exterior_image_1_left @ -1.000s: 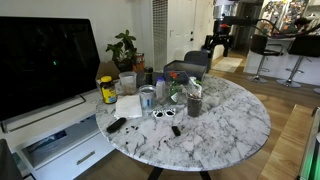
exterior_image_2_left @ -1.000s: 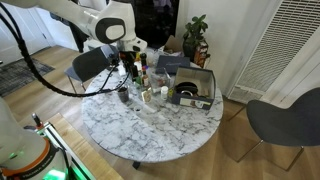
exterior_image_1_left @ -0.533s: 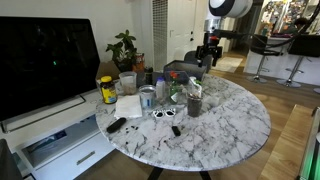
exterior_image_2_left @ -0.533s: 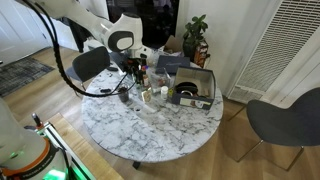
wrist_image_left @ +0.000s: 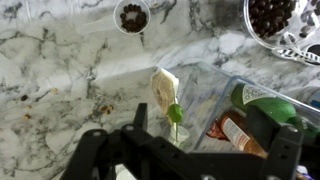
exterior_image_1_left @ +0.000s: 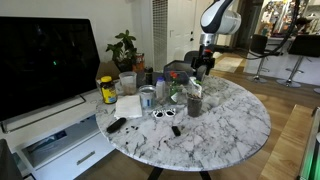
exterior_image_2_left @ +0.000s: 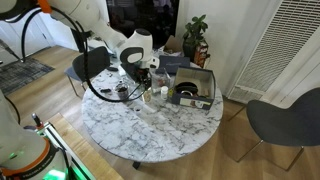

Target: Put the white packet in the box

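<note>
The white packet lies flat on the marble table beside a yellow jar, far from my gripper. The dark grey low-walled box shows in both exterior views, at the table's edge with a black round thing in it. My gripper hangs over the table top near bottles and cups. In the wrist view the gripper is open and empty, above a clear tray that holds bottles. The packet and the box are out of the wrist view.
Several cups and jars crowd the table's middle. Sunglasses and a black remote lie near the front. The wrist view shows a small cup with a cream piece and a green ball, a cup of dark bits and a bowl.
My arm has swung in over the table's edge, and the gripper has come down closer to the bottles and cups. Nothing on the table has moved.
</note>
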You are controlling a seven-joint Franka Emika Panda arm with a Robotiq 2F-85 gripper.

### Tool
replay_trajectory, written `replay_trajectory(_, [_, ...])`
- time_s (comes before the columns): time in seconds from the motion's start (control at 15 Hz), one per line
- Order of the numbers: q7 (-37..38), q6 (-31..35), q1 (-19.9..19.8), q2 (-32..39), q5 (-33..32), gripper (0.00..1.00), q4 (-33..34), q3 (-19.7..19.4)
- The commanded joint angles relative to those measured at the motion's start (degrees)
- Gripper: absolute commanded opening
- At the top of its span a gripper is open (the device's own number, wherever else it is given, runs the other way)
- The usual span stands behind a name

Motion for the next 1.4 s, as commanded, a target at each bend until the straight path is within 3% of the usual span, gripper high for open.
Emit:
replay_trajectory(0.0, [-4.4, 2.3, -1.7, 4.0, 3.4, 1.00, 2.3, 1.1])
replay_trajectory(0.13, [-5.7, 2.7, -2.3, 5.2, 4.0, 0.96, 2.9, 1.5])
replay_trajectory(0.67, [-7.6, 4.9, -3.9, 8.8, 6.1, 0.31, 4.9, 2.8])
replay_trajectory(1.0, [-7.0, 5.5, -4.1, 10.8, 5.7, 0.21, 5.9, 3.2])
replay_trajectory(1.07, [-6.7, 5.4, -4.0, 11.0, 5.5, 0.04, 6.0, 3.0])
replay_trajectory(1.33, [-4.7, 4.5, -3.5, 8.3, 3.5, 0.05, 4.7, 1.2])
